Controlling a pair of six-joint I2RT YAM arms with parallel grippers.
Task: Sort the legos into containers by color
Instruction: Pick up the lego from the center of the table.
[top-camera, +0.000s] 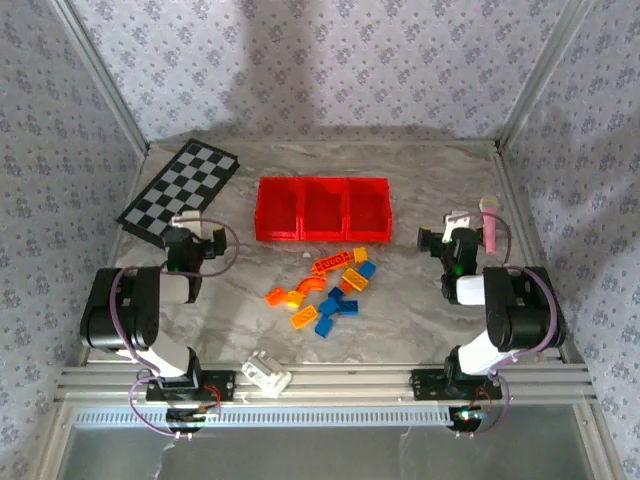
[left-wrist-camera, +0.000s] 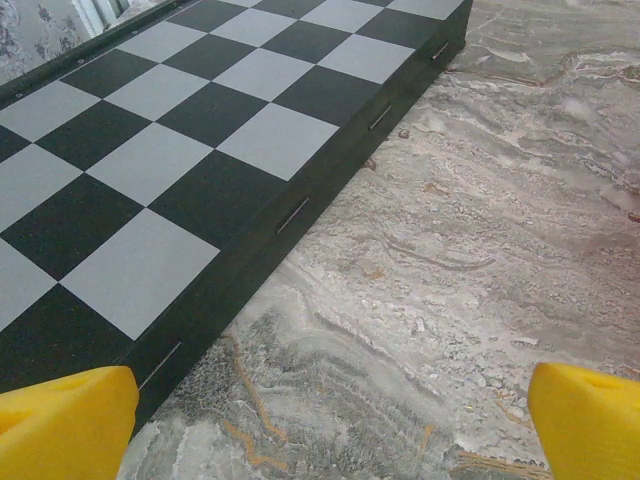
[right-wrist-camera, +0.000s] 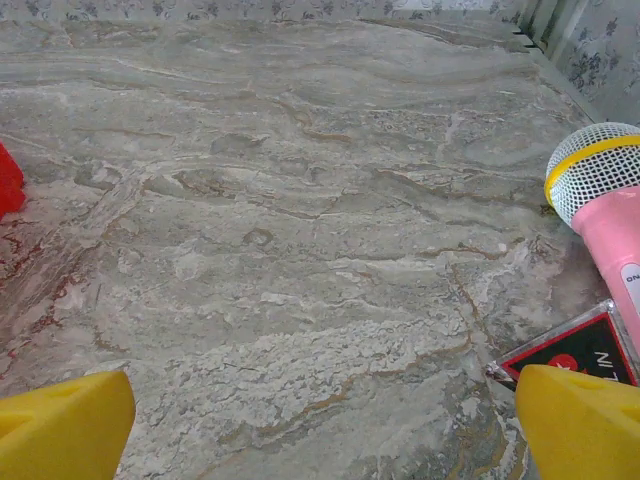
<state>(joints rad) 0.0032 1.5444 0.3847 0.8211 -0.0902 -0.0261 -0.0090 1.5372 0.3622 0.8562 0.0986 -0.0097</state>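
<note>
The small orange, blue and yellow plastic legos (top-camera: 325, 290) lay in a loose scatter on the grey marbled worktop (top-camera: 400, 320), midway between the two arms and just near of the bright red plastic containers (top-camera: 320, 238). These were three joined square compartments, and no brick lay in any of them. The pile mixed studded blocks with one curved orange piece, several of them touching. Sorting had not begun, by the look of it.

The left gripper (top-camera: 195, 228) hung over the near edge of the black-and-white checkerboard (top-camera: 180, 190), its yellow fingers (left-wrist-camera: 60, 425) wide apart and holding nothing. The right gripper (top-camera: 455, 232) hovered over bare worktop beside a pink microphone with a white mesh head (right-wrist-camera: 610, 210), its fingers likewise spread and holding nothing. Both arms sat folded back at the sides, probably to leave the pile unobstructed. A white plastic block (top-camera: 266, 374) rested near the arm bases.
</note>
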